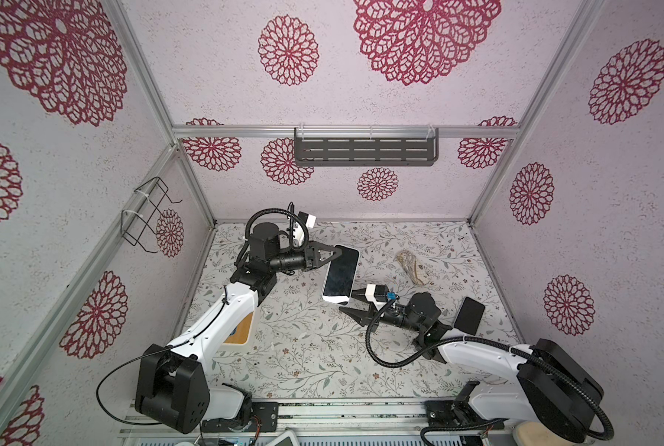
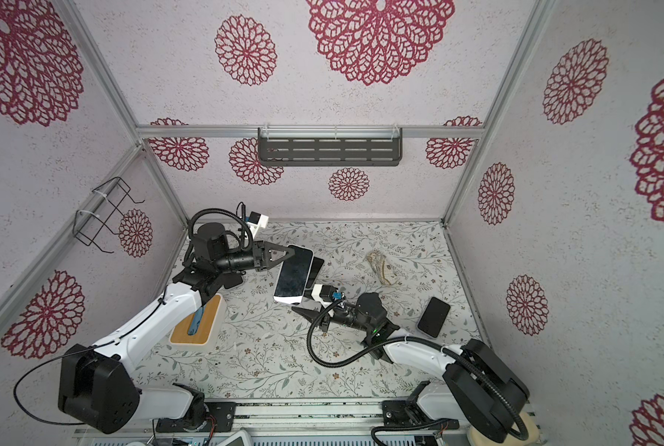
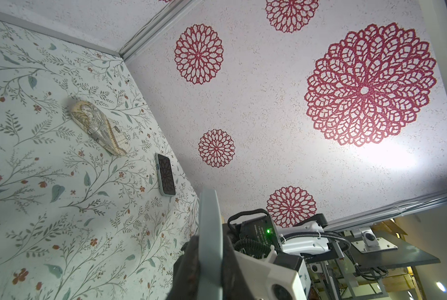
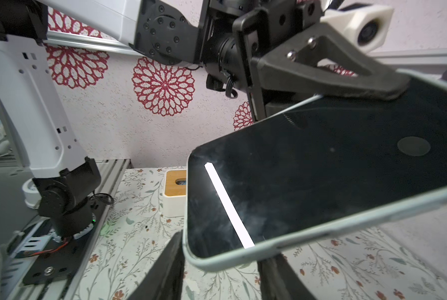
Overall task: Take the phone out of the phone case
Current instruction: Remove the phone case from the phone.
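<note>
Closest to the lens, in the right wrist view, is the black-screened phone point(image 4: 321, 168), seated in its pale blue-grey phone case point(image 4: 243, 255). The case rim wraps every visible edge, so the extraction looks not yet begun. Both hang tilted above the floral-printed table point(image 1: 303, 347), carried by the left gripper point(image 1: 340, 253), which is clamped tight on the far end with one black finger point(image 4: 373, 85) pressed flat on the glass. That pinch probably anchors the pair in the air so the other arm can work on the free end. The right gripper point(image 1: 351, 305) has its jaws parted, straddling the near corner of the case; I cannot tell whether either finger touches the rim. It seems placed to catch the case lip and peel it back. Nothing stands between the grippers and the phone. Well apart, toward the right wall, a second dark phone with a pale rim point(image 1: 470, 316) lies flat on the table, and farther back is a beige patterned pouch point(image 1: 413, 266). A white box with a wooden top point(image 2: 195, 320) sits under the left arm. One risk is that the left finger, lying across glass and rim together, may pin the phone into the case instead of letting it slide free.
</note>
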Controlling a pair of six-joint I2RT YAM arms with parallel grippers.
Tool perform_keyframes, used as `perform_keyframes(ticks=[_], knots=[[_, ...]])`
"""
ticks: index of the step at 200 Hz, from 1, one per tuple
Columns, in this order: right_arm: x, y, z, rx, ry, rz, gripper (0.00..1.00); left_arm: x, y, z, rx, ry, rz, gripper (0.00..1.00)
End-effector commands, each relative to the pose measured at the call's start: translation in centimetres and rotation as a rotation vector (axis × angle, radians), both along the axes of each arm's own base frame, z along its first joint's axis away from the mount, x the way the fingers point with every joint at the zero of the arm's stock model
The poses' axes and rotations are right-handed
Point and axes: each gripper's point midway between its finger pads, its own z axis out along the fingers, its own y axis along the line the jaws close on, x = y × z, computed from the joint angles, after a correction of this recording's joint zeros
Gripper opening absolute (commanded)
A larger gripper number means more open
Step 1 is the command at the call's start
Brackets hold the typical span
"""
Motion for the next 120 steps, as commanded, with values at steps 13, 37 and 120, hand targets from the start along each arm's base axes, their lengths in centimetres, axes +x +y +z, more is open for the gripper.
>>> perform_keyframes(ticks=[13, 37, 120], knots=[[-0.85, -1.08, 3.52, 0.112, -0.043, 0.002, 0.56, -1.38, 0.31, 2.46, -0.033, -0.073, -0.030, 0.00], [-0.83, -1.01, 3.67, 0.113, -0.030, 0.006, 0.56, -1.55, 0.31, 2.73, -0.038, -0.087, -0.033, 0.00], [-0.98, -0.35, 3.98, 0.119, -0.011, 0.053, 0.33, -1.75, 0.17, 2.85, -0.046, -0.099, -0.041, 0.00]])
